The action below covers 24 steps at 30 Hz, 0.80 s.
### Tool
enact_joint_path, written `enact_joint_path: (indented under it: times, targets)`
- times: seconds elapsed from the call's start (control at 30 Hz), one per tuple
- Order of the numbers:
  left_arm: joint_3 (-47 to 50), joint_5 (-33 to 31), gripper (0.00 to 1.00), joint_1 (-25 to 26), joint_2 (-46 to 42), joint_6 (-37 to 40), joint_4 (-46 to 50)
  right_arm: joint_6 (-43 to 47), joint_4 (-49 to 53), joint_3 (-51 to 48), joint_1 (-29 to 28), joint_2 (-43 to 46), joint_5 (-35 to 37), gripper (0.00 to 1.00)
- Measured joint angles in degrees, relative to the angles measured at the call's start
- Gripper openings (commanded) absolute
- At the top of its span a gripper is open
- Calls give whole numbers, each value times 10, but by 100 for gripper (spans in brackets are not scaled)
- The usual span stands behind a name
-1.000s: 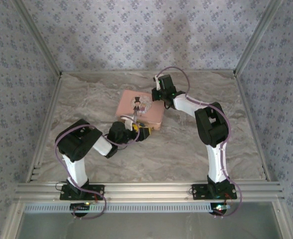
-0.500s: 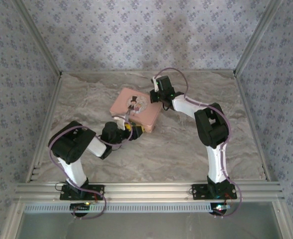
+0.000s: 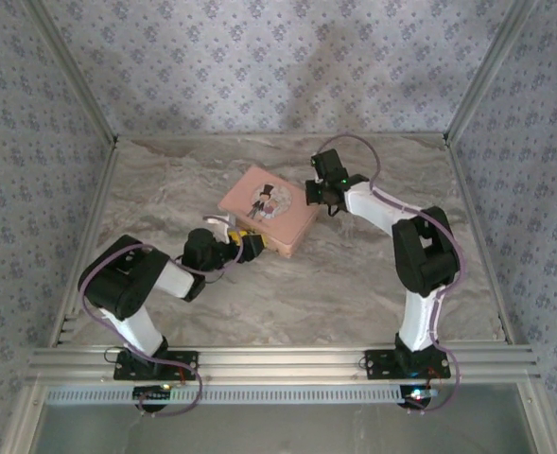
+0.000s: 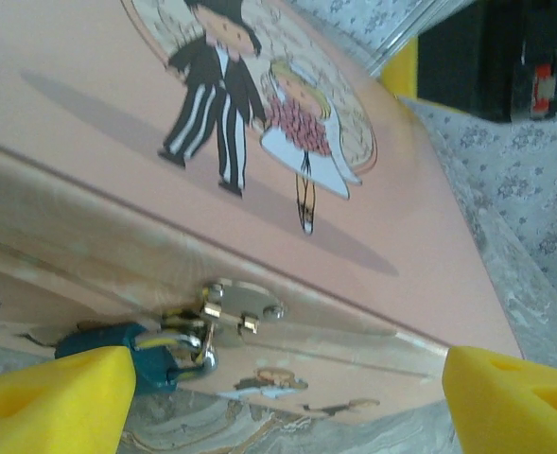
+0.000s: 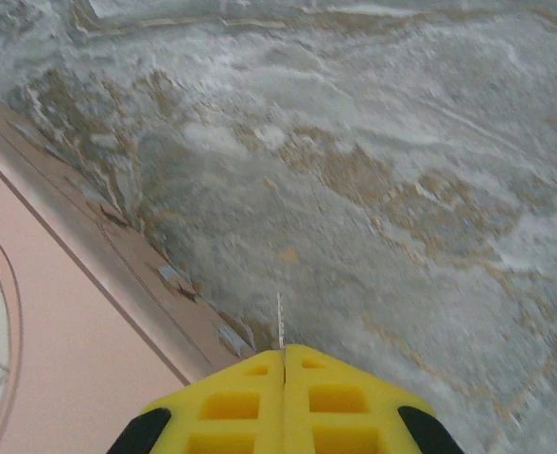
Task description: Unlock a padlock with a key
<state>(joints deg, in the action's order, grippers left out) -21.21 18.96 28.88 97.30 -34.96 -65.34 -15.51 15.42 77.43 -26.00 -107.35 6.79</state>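
The padlock [image 4: 127, 352] is a small dark teal lock hanging from the silver clasp [image 4: 233, 305] on the front wall of the pink tin [image 3: 270, 210]. My left gripper [image 4: 283, 409] is open in front of that wall. Its left yellow finger [image 4: 51, 399] sits right beside the padlock and hides the lock's lower part. My right gripper [image 5: 284, 357] is shut on the key [image 5: 280, 331], whose thin toothed blade sticks out edge-on between the fingertips. It hovers over the marble just off the tin's [image 5: 42, 322] right edge.
The pink tin [image 4: 117, 113] carries a cartoon bride and groom on its lid. Patterned walls and aluminium posts [image 3: 477, 76] box in the marble tabletop [image 3: 354, 274]. The left arm's elbow [image 3: 117, 279] lies low near the left side.
The tin has turned and shifted slightly. My left gripper has drawn back to the left of the tin's front. My right gripper has moved right and nearer, to the tin's right edge.
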Motion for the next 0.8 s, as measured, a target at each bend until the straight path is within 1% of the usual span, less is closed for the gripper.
enact_joint_path:
  times: [0.2,0.37,0.5,0.63,0.67,0.8]
  targets:
    - [-10,22,85,-4,13,7,6,-24,13,-41,0,37,15,0]
    - [-11,28,86,-18,23,10,6,-41,27,-73,0,71,30,0]
    - [-16,30,86,-18,23,17,12,-58,36,-100,0,92,47,0]
    - [-35,47,81,-19,28,25,31,-75,47,-114,0,95,52,0]
    - [-41,55,79,-19,33,26,34,-79,48,-115,0,95,50,0]
    - [-59,92,75,-19,47,25,42,-96,42,-115,0,84,41,0]
